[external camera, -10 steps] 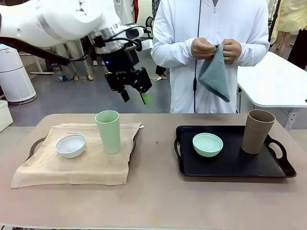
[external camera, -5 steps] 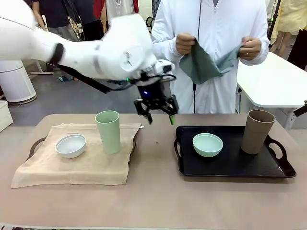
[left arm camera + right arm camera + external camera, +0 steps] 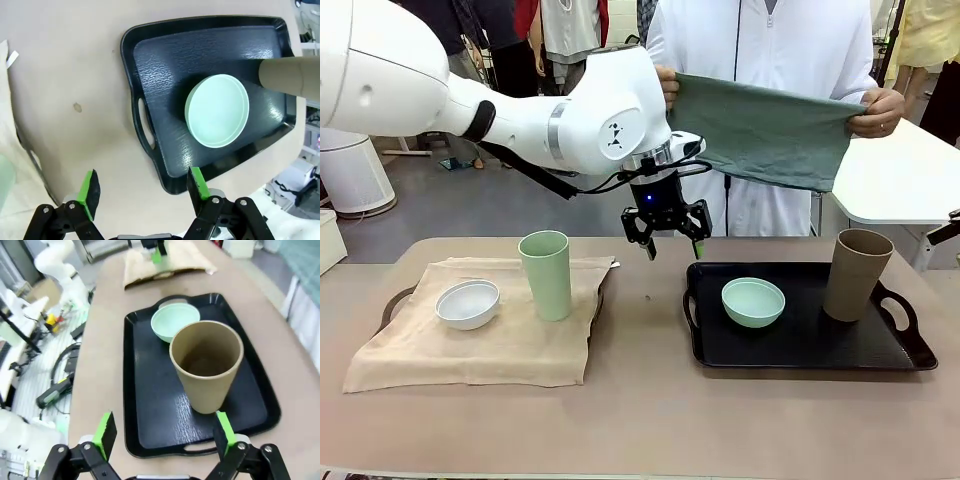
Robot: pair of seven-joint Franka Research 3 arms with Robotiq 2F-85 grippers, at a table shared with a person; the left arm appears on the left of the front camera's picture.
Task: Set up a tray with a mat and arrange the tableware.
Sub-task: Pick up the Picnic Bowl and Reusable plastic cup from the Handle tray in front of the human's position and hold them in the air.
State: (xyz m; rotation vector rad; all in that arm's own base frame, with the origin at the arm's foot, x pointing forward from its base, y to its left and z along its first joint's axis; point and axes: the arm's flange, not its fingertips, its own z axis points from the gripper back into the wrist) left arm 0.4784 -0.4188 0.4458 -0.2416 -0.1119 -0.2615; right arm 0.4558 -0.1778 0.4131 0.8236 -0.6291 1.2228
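Left gripper (image 3: pixel 674 250): fingers spread wide, nothing between them; it hangs in the air over the bare table, near the black tray's (image 3: pixel 800 348) handle on the beige mat's side.
Right gripper (image 3: pixel 165 432): fingers apart and empty; the brown cup (image 3: pixel 206 364) stands beyond them, untouched.
Black tray load: the mint-green bowl (image 3: pixel 753 301) and the brown cup, apart from each other, both upright.
Beige mat (image 3: pixel 500 348): a woven-looking cloth, wrinkled, draped over a second dark tray; it carries the white bowl (image 3: pixel 468 303) and the pale-green cup (image 3: pixel 546 275).
Surfaces: the black tray is pebbled and glossy; the cups are tall and tapered, the bowls shallow and round, all matte.
Grey-green cloth (image 3: pixel 760 130): stretched flat between the person's hands (image 3: pixel 881 110), above the far edge of the table.
Hidden: only the second tray's two ends poke out from under the mat.
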